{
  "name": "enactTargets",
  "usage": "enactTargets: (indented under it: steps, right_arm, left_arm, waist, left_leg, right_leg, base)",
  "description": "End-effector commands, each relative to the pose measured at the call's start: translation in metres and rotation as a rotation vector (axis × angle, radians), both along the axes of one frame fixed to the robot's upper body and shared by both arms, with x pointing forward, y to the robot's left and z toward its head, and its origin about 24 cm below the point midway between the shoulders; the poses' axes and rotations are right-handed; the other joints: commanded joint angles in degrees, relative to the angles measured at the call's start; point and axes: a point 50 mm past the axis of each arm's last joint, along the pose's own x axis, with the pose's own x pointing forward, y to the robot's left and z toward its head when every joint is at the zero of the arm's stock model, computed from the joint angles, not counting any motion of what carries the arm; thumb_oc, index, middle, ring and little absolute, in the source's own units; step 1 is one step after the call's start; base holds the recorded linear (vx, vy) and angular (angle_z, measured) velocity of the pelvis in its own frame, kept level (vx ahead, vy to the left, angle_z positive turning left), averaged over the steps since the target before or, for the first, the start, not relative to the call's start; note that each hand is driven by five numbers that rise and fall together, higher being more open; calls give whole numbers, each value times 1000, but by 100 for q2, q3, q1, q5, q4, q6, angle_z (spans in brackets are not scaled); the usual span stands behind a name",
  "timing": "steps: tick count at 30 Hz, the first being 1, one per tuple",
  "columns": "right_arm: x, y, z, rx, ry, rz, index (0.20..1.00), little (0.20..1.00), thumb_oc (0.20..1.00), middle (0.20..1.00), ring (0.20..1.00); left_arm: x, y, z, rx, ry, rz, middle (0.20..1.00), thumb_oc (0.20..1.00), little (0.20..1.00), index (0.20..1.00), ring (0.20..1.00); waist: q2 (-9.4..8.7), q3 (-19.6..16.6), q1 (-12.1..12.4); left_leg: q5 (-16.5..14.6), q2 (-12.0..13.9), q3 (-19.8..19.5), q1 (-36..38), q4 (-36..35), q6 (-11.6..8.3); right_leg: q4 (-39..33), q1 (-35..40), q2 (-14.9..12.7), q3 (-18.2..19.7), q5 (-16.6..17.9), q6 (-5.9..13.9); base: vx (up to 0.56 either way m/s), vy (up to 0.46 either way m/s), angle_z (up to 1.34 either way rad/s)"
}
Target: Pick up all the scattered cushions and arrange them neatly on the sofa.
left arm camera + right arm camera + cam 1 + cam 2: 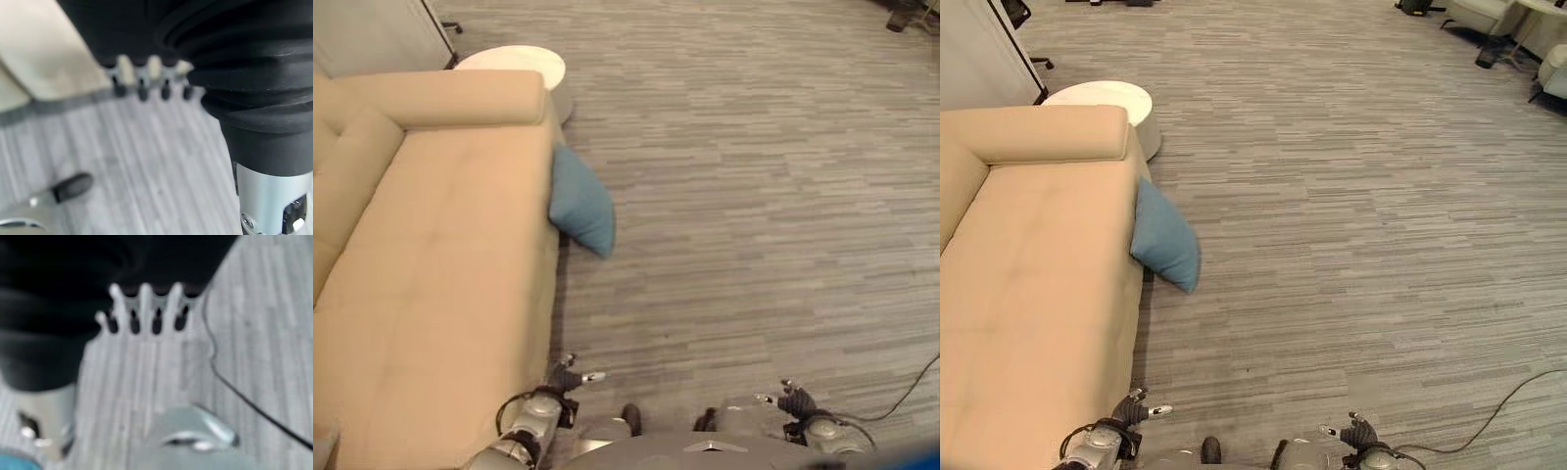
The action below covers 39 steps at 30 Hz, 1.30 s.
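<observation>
Both hands hang low and empty, fingers loosely spread: the left hand [566, 380] beside the front edge of the beige sofa [431, 284], the right hand [793, 401] over the striped floor [754, 196]. 1 blue cushion [579, 203] leans against the sofa's front, its lower corner on the floor.

No readable text, label, number or sign turns up anywhere here: the beige sofa [431, 274] is plain, the blue cushion [580, 204] is plain (not even a tag), and the grey floor [754, 196] carries none.
</observation>
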Motion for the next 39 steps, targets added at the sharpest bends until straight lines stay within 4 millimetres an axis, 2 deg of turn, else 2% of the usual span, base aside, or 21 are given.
enactTargets:
  steps: [1,5,8,10,12,15,17,18,19,21,23,24,26,27,29,32,34,35,37,38,39]
  right_arm:
    - [9,-11,6,-28,-38,-19,1000,1000,1000,1000,1000]
    - [4,-9,4,-23,-18,7,1000,1000,1000,1000,1000]
    - [4,-13,5,-31,-29,-20,1000,1000,1000,1000,1000]
    - [2,-14,5,-25,-34,-45,1000,1000,1000,1000,1000]
    - [2,-15,5,-19,-37,-61,1000,1000,1000,1000,1000]
    - [9,-14,8,-15,-70,-63,1000,1000,1000,1000,1000]
    - [9,-13,8,-16,-73,-52,1000,1000,1000,1000,1000]
    - [9,-13,8,-16,-72,-52,1000,1000,1000,1000,1000]
    - [9,-13,8,-18,-73,-45,1000,1000,1000,1000,1000]
    - [8,-11,7,-11,-71,-45,1000,1000,1000,1000,1000]
    - [8,-6,5,7,-63,-32,1000,1000,1000,1000,1000]
    - [8,-1,4,21,-59,-23,1000,1000,1000,1000,1000]
    - [9,1,4,24,-56,-9,1000,1000,1000,1000,1000]
    - [15,3,6,29,-77,-2,1000,1000,1000,1000,1000]
    - [19,6,6,38,-84,1,1000,1000,1000,1000,1000]
    - [20,6,6,41,-86,10,1000,1000,1000,1000,1000]
    - [22,6,7,34,-93,24,1000,1000,1000,1000,1000]
    - [25,6,9,39,-104,21,1000,1000,1000,1000,1000]
    - [25,6,9,39,-104,21,1000,1000,1000,1000,1000]
    - [25,7,9,47,-108,11,1000,1000,1000,1000,1000]
    - [25,7,9,50,-107,7,1000,1000,1000,1000,1000]
  left_arm:
    - [8,-2,4,-2,-49,12,1000,1000,1000,1000,1000]
    - [-1,-4,-1,-3,-15,15,1000,1000,1000,1000,1000]
    - [6,-11,0,-20,-31,12,1000,1000,1000,1000,1000]
    - [10,-11,2,-29,-42,17,1000,1000,1000,1000,1000]
    - [9,-11,2,-27,-43,25,1000,1000,1000,1000,1000]
    - [5,-10,0,-23,-31,20,1000,1000,1000,1000,1000]
    - [-1,-10,-2,-17,-11,9,1000,1000,1000,1000,1000]
    - [-1,-10,-2,-17,-11,9,1000,1000,1000,1000,1000]
    - [-6,-9,-4,-14,8,2,1000,1000,1000,1000,1000]
    - [-12,-8,-6,-15,27,9,1000,1000,1000,1000,1000]
    - [-19,-3,-8,-13,44,42,1000,1000,1000,1000,1000]
    - [-24,0,-9,-9,60,52,1000,1000,1000,1000,1000]
    - [-26,0,-10,-12,69,48,1000,1000,1000,1000,1000]
    - [-22,2,-8,-9,56,50,1000,1000,1000,1000,1000]
    - [-19,3,-7,-5,51,38,1000,1000,1000,1000,1000]
    - [-17,3,-6,-4,42,32,1000,1000,1000,1000,1000]
    - [-13,4,-5,-3,29,38,1000,1000,1000,1000,1000]
    - [-13,4,-5,-2,26,39,1000,1000,1000,1000,1000]
    - [-13,4,-5,-2,26,39,1000,1000,1000,1000,1000]
    - [-13,3,-5,0,27,42,1000,1000,1000,1000,1000]
    - [-14,4,-5,0,29,49,1000,1000,1000,1000,1000]
  waist:
    - [-73,5,-165]
    - [-122,-70,-268]
    - [-301,-16,-256]
    - [-374,93,-151]
    - [-402,119,-104]
    - [-410,127,72]
    - [-303,98,150]
    - [-310,108,152]
    - [-232,83,205]
    - [-244,58,242]
    - [-268,-38,310]
    - [-307,-97,380]
    - [-318,-142,463]
    - [-274,-63,410]
    - [-143,-58,315]
    - [-109,-74,249]
    - [-114,-69,227]
    - [-143,-46,159]
    - [-143,-48,159]
    - [-200,-69,-58]
    - [-215,-72,-95]
  left_leg:
    - [-206,-99,-611,-93,494,-354]
    - [-339,-66,-741,-17,778,-488]
    - [252,301,-362,-736,2486,-875]
    - [345,293,-412,-1097,3186,-902]
    - [362,276,-361,-1277,3268,-880]
    - [259,208,-156,-1803,2275,-693]
    - [651,273,-36,-1872,1464,-690]
    - [665,262,-31,-1840,1431,-691]
    - [1064,407,249,-1916,817,-781]
    - [1170,469,395,-1935,823,-785]
    - [1041,389,301,-1804,841,-669]
    - [850,261,291,-1668,925,-534]
    - [664,94,290,-1450,921,-321]
    - [485,-30,208,-1140,900,-115]
    - [359,-2,30,-893,852,-50]
    - [299,-66,-149,-687,762,-66]
    - [182,-109,-288,-517,701,-134]
    - [85,-152,-411,-447,743,-186]
    - [85,-152,-411,-449,743,-186]
    - [-87,-220,-745,-240,736,-291]
    - [-133,-221,-801,-184,733,-322]
  right_leg:
    - [-1525,310,372,557,1270,145]
    - [-1626,437,489,798,1297,116]
    - [-1697,881,524,466,1115,-159]
    - [-1784,1123,590,353,1005,-316]
    - [-1840,1244,613,305,950,-341]
    - [-1975,1546,777,233,739,-342]
    - [-2010,1722,969,246,589,-327]
    - [-2010,1738,960,249,583,-326]
    - [-2000,1958,1125,256,366,-332]
    - [-1939,2046,1192,236,277,-341]
    - [-1726,2154,1138,184,129,-284]
    - [-1112,2114,942,154,137,-146]
    - [-268,1850,653,130,689,126]
    - [743,1487,415,202,1351,288]
    - [1188,1111,472,294,1320,174]
    - [921,793,477,312,1131,54]
    - [36,718,187,86,1074,5]
    - [-545,651,216,377,1152,32]
    - [-546,650,216,376,1153,31]
    - [-1586,457,370,1208,1442,160]
    - [-1707,371,351,1249,1517,198]
  base:
    - [402,-205,11]
    - [227,-181,52]
    - [186,-363,67]
    - [140,-274,93]
    - [159,-170,30]
    - [275,-136,22]
    - [269,-33,24]
    - [361,-13,-13]
    - [349,-5,-12]
    - [323,-10,-4]
    - [411,52,-17]
    - [604,139,-21]
    - [408,182,-20]
    - [261,155,-13]
    - [345,122,37]
    - [237,17,45]
    - [317,-130,66]
    - [245,-148,51]
    - [214,-129,42]
    - [380,-227,35]
    - [383,-228,38]
